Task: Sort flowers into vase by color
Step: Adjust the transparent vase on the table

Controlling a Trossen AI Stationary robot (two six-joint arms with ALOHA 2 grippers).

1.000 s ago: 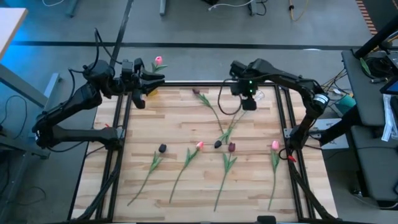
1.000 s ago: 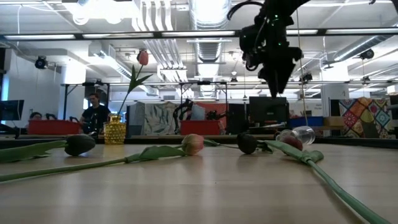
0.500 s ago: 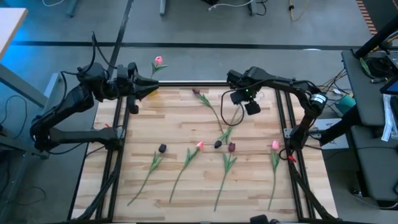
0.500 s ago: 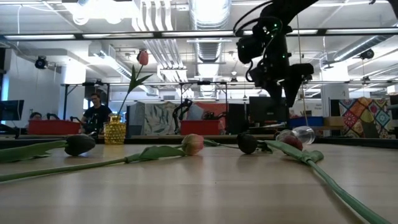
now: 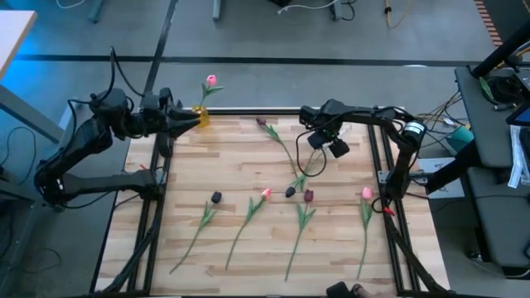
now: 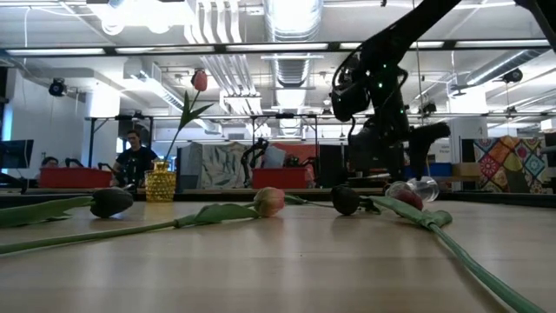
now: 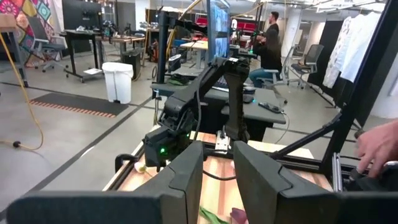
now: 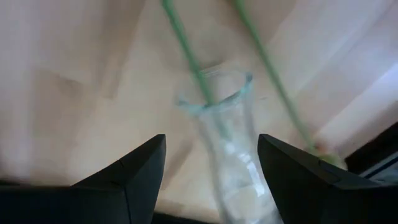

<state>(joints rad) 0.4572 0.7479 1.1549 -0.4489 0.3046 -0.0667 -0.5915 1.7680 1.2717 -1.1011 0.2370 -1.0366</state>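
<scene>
Right end effector (image 5: pixel 338 148) hangs over the far right part of the worktop (image 5: pixel 248 165), its fingers spread wide apart and holding nothing. Its arm reaches in from the right edge, runs along the far rail and bends downward at the wrist. In the right wrist view the two dark fingers (image 8: pixel 130 171) frame a clear glass vase (image 8: pixel 224 149) lying on its side on the wood, neck toward the camera, with two green stems crossing beside and over it. The low view shows this glass vase (image 6: pixel 419 188) on its side at the far edge, below the right end effector (image 6: pixel 417 143).

The left end effector (image 5: pixel 192 121) points inward at the far left corner of the worktop, its arm stretched from the left side. Its fingers (image 7: pixel 186 177) stand slightly apart with nothing between them. Just beside its tip stands a small yellow vase (image 5: pixel 201 116) holding one pink tulip (image 5: pixel 210 81); the low view shows that vase (image 6: pixel 160 184) upright with the flower (image 6: pixel 199 80) above it.

The other flowers lie flat on the wood: a dark one (image 5: pixel 261 122) near the far middle, a pink one (image 5: pixel 266 194), three dark heads (image 5: pixel 308 195) mid-worktop, and a pink one (image 5: pixel 366 194) toward the right. A person's hand (image 7: pixel 376 146) shows at the edge of the left wrist view.
</scene>
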